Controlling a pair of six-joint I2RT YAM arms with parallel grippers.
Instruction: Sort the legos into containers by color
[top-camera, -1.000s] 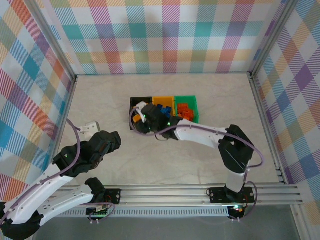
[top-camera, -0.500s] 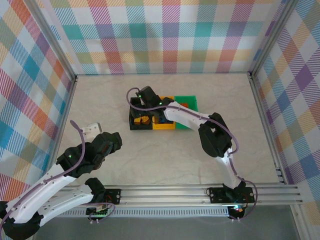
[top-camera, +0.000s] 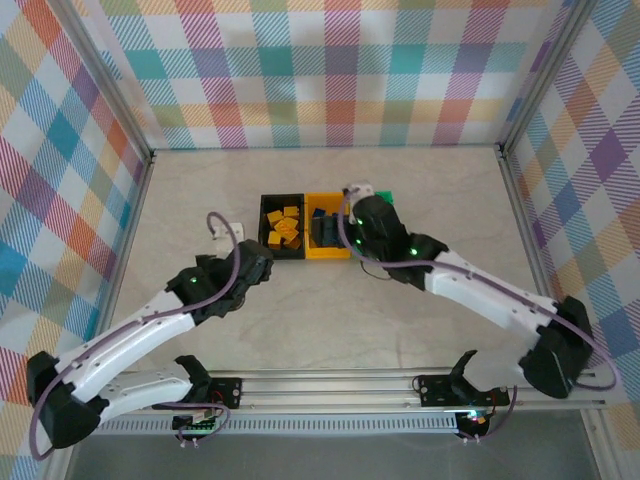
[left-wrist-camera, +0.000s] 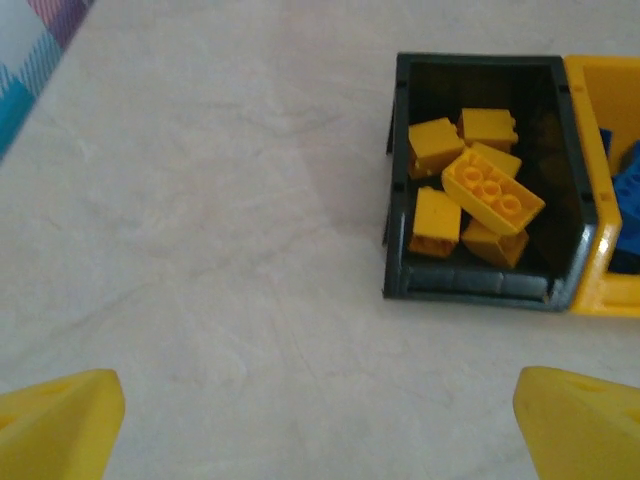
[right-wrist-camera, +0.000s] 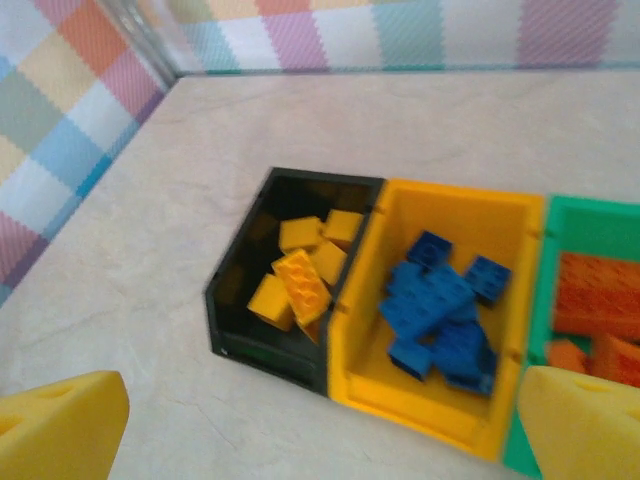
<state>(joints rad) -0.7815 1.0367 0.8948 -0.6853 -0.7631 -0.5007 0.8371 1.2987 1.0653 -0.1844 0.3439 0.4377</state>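
Observation:
Three containers stand side by side at mid-table. The black bin (top-camera: 268, 240) (left-wrist-camera: 470, 285) (right-wrist-camera: 260, 345) holds several yellow legos (top-camera: 283, 228) (left-wrist-camera: 478, 195) (right-wrist-camera: 300, 278). Several blue legos (top-camera: 324, 226) (right-wrist-camera: 440, 312) lie in the yellow bin (top-camera: 328, 252) (right-wrist-camera: 430, 412). The green bin (top-camera: 387, 197) (right-wrist-camera: 585, 222), mostly under my right arm in the top view, holds orange-red legos (right-wrist-camera: 595, 318). My left gripper (top-camera: 255, 266) (left-wrist-camera: 318, 392) is open and empty over bare table, just short of the black bin. My right gripper (top-camera: 356, 238) (right-wrist-camera: 322, 395) is open and empty, near the yellow bin's front.
Plaid walls with metal posts (top-camera: 128, 125) close off the left, back and right sides. An aluminium rail (top-camera: 400, 385) runs along the near edge by the arm bases. Pale tabletop (top-camera: 200, 190) stretches left of and behind the bins.
My right arm has pulled back from over the black bin toward the right, uncovering the yellow legos in it. My left arm has reached forward toward the black bin.

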